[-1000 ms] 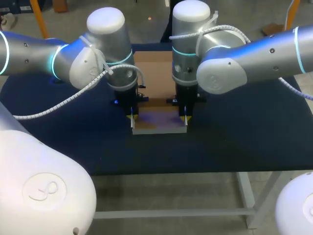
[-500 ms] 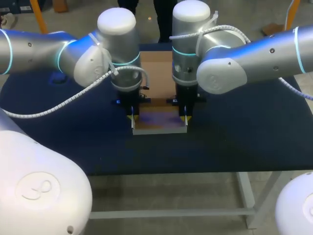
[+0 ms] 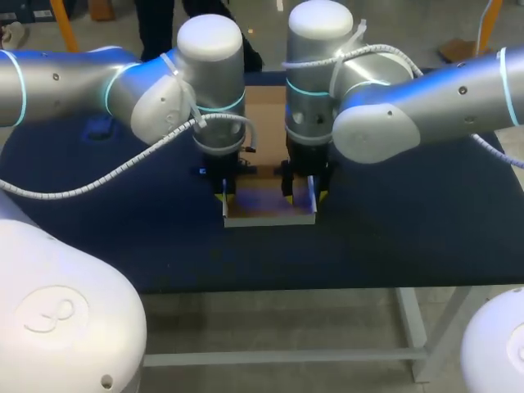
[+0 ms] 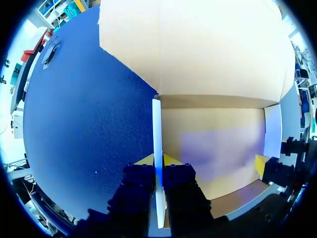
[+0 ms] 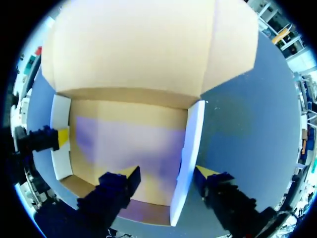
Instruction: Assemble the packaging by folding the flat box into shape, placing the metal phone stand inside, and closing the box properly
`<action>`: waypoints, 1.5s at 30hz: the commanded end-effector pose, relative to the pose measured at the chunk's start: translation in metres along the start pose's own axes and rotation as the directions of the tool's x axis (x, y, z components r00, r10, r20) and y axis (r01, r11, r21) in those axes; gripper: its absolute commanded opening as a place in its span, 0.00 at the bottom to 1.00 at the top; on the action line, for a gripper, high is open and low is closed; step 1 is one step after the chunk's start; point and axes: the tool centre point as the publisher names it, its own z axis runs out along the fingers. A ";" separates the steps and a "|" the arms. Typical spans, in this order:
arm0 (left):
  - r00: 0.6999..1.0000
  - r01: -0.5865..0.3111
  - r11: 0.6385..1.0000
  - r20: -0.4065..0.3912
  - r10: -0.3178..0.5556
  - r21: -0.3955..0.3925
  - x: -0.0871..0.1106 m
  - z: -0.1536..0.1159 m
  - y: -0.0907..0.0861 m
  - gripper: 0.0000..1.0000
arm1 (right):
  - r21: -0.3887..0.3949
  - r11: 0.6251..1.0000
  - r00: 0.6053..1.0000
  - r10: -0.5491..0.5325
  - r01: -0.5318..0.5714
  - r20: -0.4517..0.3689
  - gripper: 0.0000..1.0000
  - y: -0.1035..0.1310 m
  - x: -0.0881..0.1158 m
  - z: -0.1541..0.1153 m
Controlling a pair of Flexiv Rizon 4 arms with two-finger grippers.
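The cardboard box [image 3: 268,205] is sitting at the middle of the worktop [image 3: 393,237], only partly formed. Its two side walls are standing upright off the base, while the large lid panel [image 5: 133,49] is lying open toward the far edge. The left end effector [image 4: 158,159] is clamping the left side wall [image 4: 157,124] between both fingers. The right end effector [image 5: 167,172] is straddling the right side wall [image 5: 190,134] with fingers spread, the one over the base well clear of it, so it is gripping nothing. Folding is, I judge, about midway. The metal phone stand is not lying inside the box, and I cannot pick it out anywhere — loading it and closing the lid are remaining.
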 end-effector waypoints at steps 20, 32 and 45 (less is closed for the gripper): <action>0.999 0.001 1.000 0.034 -0.001 0.009 0.003 -0.004 0.002 0.00 | -0.237 0.917 0.922 -0.360 0.321 -0.141 1.00 -0.033 -0.025 -0.061; 0.999 0.007 1.000 0.042 -0.007 0.015 -0.001 -0.008 0.004 0.00 | -0.343 0.836 0.840 -0.509 0.429 -0.188 1.00 -0.043 -0.045 -0.077; 0.998 -0.014 1.000 0.059 0.014 0.010 -0.002 -0.009 0.005 0.00 | -0.384 0.732 0.729 -0.659 0.563 -0.187 1.00 -0.059 -0.054 -0.082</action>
